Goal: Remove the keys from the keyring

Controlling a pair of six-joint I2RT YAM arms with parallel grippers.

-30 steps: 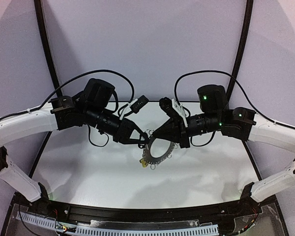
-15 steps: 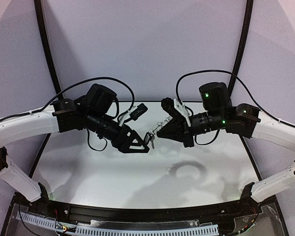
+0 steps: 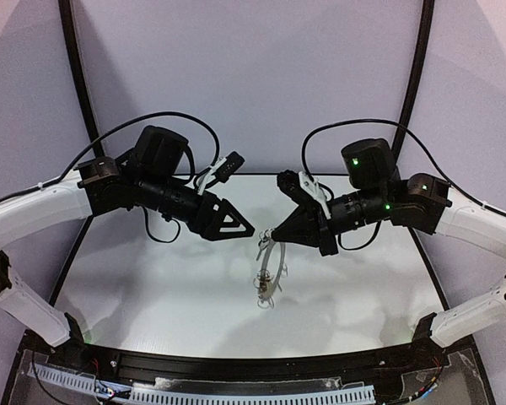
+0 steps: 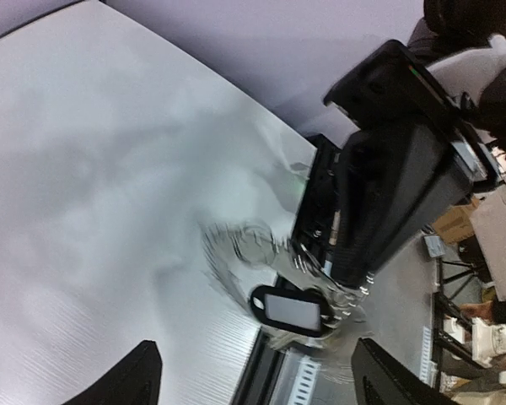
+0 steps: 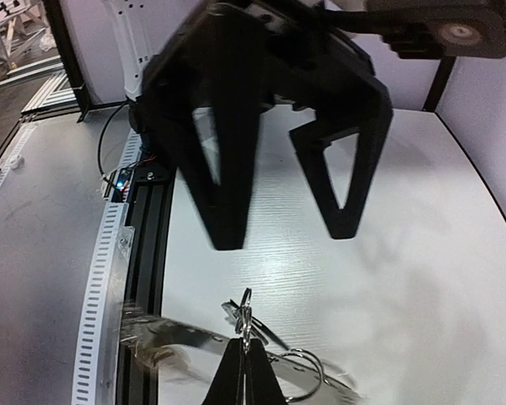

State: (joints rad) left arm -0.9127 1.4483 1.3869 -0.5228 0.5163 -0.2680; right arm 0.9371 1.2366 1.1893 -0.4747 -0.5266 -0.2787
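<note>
The keyring (image 3: 268, 272), a flat grey hoop fringed with thin wire loops, hangs edge-on above the white table. My right gripper (image 3: 270, 235) is shut on one of those wire loops (image 5: 246, 314), and the hoop's grey band (image 5: 185, 336) runs under the shut right gripper (image 5: 245, 344). A black-headed key (image 4: 291, 310) dangles at the blurred keyring (image 4: 236, 257). My left gripper (image 3: 246, 229) stands open just left of the ring and touches nothing. In its own view the open left gripper (image 4: 257, 380) has wide-apart fingertips (image 4: 139, 375). Its black fingers (image 5: 223, 169) face the right wrist camera.
The white table (image 3: 152, 287) lies below both arms, with the ring's shadow on it. A black rail (image 3: 236, 364) and a slotted cable tray (image 3: 236, 392) run along the near edge. Dark curved frame posts (image 3: 80, 93) rise at both sides.
The left gripper is still open and has risen slightly. The keyring has swung down and now hangs edge-on from the right gripper.
</note>
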